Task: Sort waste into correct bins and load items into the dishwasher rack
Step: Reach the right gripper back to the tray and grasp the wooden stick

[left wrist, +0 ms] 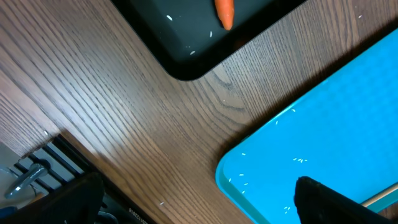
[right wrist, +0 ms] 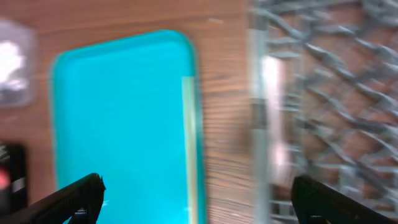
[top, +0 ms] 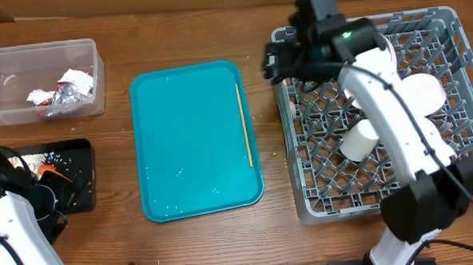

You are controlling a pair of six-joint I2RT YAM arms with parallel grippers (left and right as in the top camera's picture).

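Note:
The thin yellow stick (top: 244,124) lies along the right side of the teal tray (top: 189,142); it (right wrist: 189,137) shows blurred in the right wrist view. The grey dishwasher rack (top: 456,27) at the right holds a white cup (top: 358,140) and a round white dish (top: 427,92), partly hidden by my right arm. My right gripper (top: 275,63) (right wrist: 198,182) hangs open and empty over the rack's far-left corner. Napkins and the foil wrapper (top: 63,92) sit in the clear tub (top: 1,59). The carrot (left wrist: 224,12) lies in the black tray (top: 77,147). My left gripper (top: 63,188) (left wrist: 198,182) is open and empty.
Bare wooden table (left wrist: 124,106) separates the black tray (left wrist: 186,59) from the teal tray (left wrist: 323,124). A narrow strip of table (right wrist: 227,112) lies between the teal tray (right wrist: 118,112) and the rack's wall (right wrist: 264,93). Small crumbs dot the teal tray.

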